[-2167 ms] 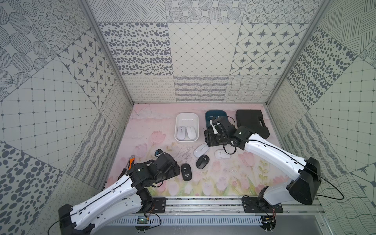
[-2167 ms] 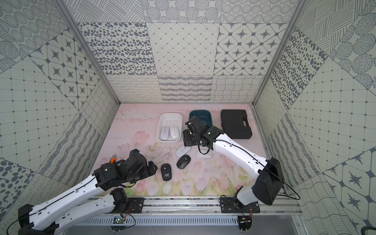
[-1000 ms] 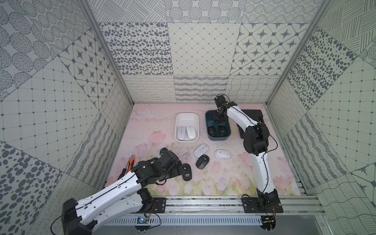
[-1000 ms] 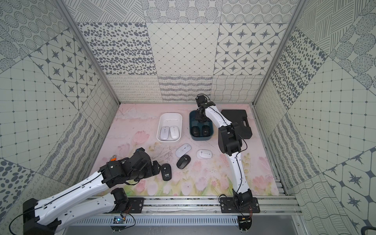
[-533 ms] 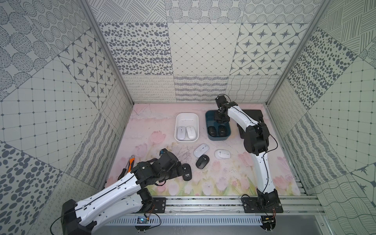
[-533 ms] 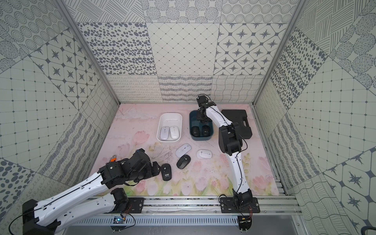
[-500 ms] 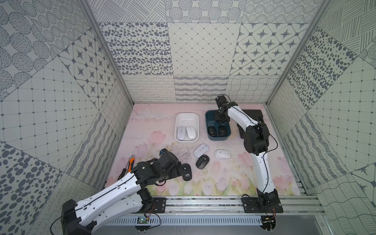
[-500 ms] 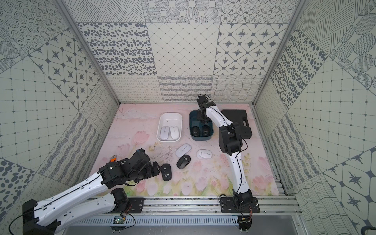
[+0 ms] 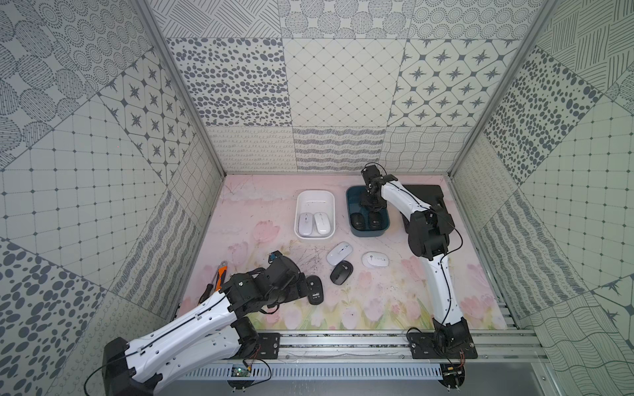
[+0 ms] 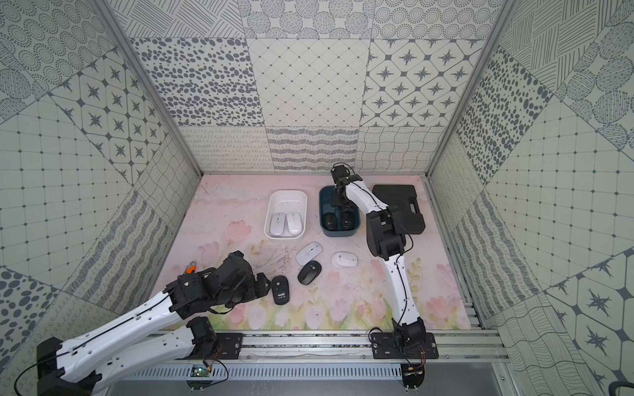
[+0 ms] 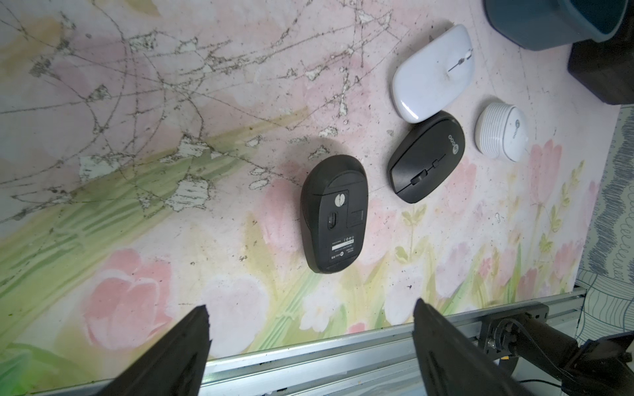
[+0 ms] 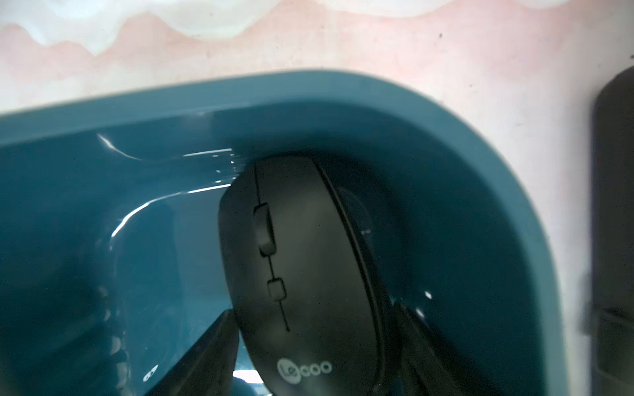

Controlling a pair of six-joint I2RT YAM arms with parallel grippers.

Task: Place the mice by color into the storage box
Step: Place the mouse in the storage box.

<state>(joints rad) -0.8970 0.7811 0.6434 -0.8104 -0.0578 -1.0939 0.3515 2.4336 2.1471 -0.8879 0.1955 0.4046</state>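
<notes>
The right gripper (image 12: 314,308) flanks a black Lecoo mouse (image 12: 302,257) inside the teal tub (image 12: 446,113); gripping or released, I cannot tell. The left gripper (image 11: 310,305) gapes empty near an upturned black mouse (image 11: 334,219), well apart from that tub.

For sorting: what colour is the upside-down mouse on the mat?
Black mouse; clearest in the left wrist view.

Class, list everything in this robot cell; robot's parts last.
white tub: 1, white, back of mat
teal tub: 1, teal, beside it
tubbed white mice: 2, white, white tub
loose white mice: 2, white, mid-mat
tubbed black mice: 3, black, teal tub
loose black mice: 2, black, mid-mat, one upside down
hard case: 1, black, beside teal tub
hand tool: count unclear, orange-black, mat's edge
left gripper: 1, black, open, near upside-down mouse
right gripper: 1, black, astride a black mouse in teal tub
</notes>
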